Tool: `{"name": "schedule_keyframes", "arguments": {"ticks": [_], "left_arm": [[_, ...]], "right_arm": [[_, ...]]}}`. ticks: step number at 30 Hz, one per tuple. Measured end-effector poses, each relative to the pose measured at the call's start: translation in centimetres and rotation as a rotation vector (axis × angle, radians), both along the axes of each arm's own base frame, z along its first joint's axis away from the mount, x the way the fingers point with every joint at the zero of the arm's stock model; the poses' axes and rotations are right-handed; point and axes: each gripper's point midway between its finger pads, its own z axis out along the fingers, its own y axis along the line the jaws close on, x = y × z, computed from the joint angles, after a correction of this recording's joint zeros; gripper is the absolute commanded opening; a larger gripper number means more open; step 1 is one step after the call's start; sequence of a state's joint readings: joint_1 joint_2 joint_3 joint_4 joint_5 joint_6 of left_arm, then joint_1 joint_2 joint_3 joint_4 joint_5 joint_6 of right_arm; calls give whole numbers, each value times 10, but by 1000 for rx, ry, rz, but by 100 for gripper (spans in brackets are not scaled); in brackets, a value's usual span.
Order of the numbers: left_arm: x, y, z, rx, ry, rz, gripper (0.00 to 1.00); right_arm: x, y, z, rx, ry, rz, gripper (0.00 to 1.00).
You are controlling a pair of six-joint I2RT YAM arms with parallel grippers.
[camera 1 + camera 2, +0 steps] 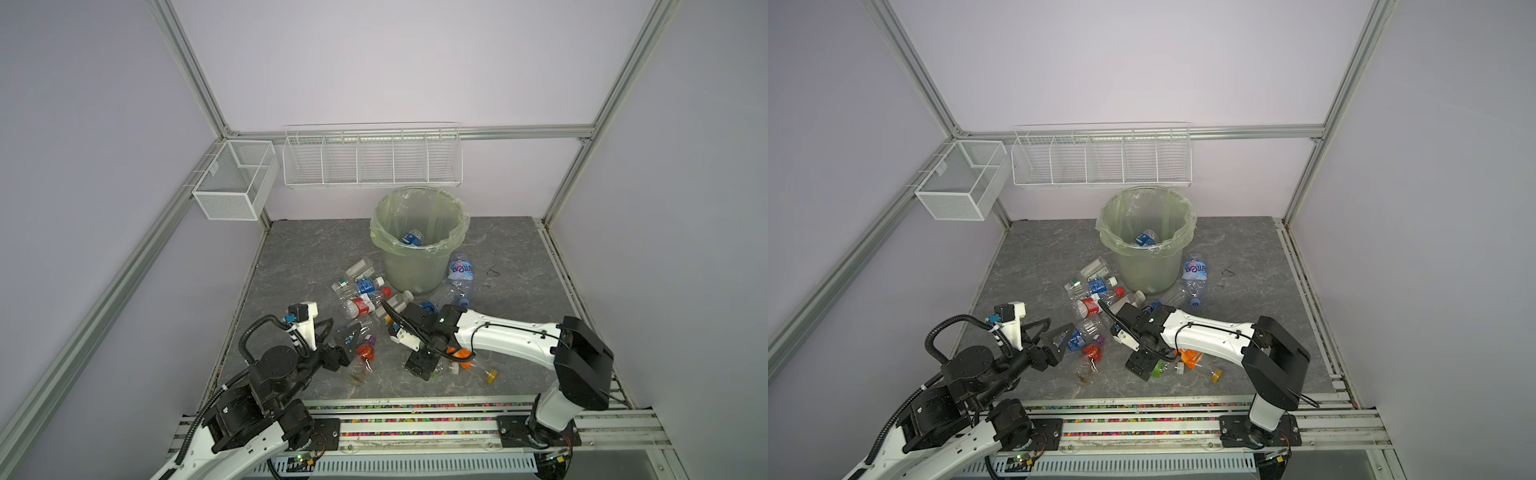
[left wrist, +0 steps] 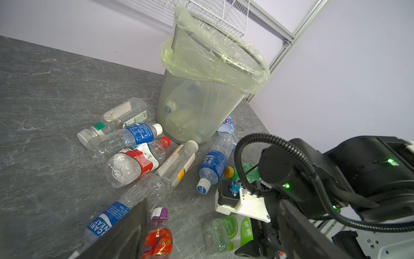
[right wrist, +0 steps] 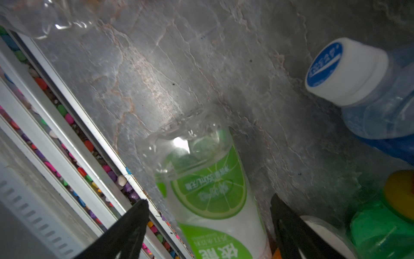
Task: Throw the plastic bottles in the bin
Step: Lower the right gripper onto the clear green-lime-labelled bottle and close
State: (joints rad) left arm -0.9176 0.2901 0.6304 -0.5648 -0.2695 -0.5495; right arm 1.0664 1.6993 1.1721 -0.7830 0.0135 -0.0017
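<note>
The bin (image 1: 411,266) (image 2: 197,107) stands at the back with one blue-labelled bottle (image 1: 412,238) inside. Several plastic bottles (image 1: 361,305) lie in front of it. My left gripper (image 1: 345,323) (image 2: 212,206) is open and low. A purple-capped, orange-labelled bottle (image 1: 366,351) (image 2: 158,235) lies just inside one finger (image 2: 125,233), untouched. My right gripper (image 1: 422,370) (image 3: 208,199) points down, open. Its fingers (image 3: 134,224) stand either side of a lime-labelled bottle (image 3: 224,224) (image 2: 228,231) lying on the table, with gaps on both sides.
White wire baskets (image 1: 372,160) (image 1: 235,183) hang on the back and left walls. A rail with coloured beads (image 1: 415,405) runs along the table's front edge, close to the right gripper. A yellow-capped bottle (image 1: 482,372) lies under the right arm. Another blue-labelled bottle (image 1: 461,270) rests beside the bin.
</note>
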Motion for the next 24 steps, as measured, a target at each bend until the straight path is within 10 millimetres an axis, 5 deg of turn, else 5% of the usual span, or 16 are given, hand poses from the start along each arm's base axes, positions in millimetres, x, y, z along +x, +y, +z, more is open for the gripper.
{"name": "schedule_keyframes", "arguments": {"ticks": [12, 20, 24], "left_arm": [[-1, 2, -3, 5, 12, 5, 88], [-1, 2, -5, 12, 17, 8, 87], [-1, 3, -6, 13, 21, 10, 86]], "right_arm": [[4, -3, -25, -66, -10, -5, 89], [3, -7, -30, -80, -8, -29, 99], [3, -6, -30, -77, -9, -30, 81]]}}
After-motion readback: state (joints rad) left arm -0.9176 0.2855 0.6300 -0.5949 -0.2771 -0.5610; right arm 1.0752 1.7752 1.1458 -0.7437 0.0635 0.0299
